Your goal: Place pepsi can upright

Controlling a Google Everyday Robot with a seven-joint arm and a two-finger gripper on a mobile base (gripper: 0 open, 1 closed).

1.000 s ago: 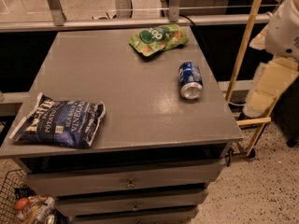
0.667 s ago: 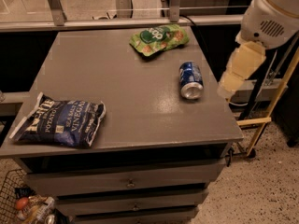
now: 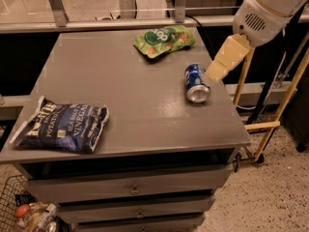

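Observation:
The pepsi can (image 3: 196, 83) is a small blue can with silver ends. It lies on its side near the right edge of the grey table (image 3: 120, 91), with one silver end facing the front. My gripper (image 3: 214, 73) hangs from the white arm at the upper right. It is cream-coloured, points down and left, and its tip is just right of the can, well above the table. It holds nothing that I can see.
A green chip bag (image 3: 164, 40) lies at the back of the table. A dark blue chip bag (image 3: 63, 127) lies at the front left. Drawers sit below the tabletop. A wire basket (image 3: 24, 211) with items is on the floor at the lower left. A yellow frame (image 3: 277, 105) stands to the right.
The arm has swung left and in from beyond the table's right edge. The gripper is now close beside the can. The can and both bags have not moved.

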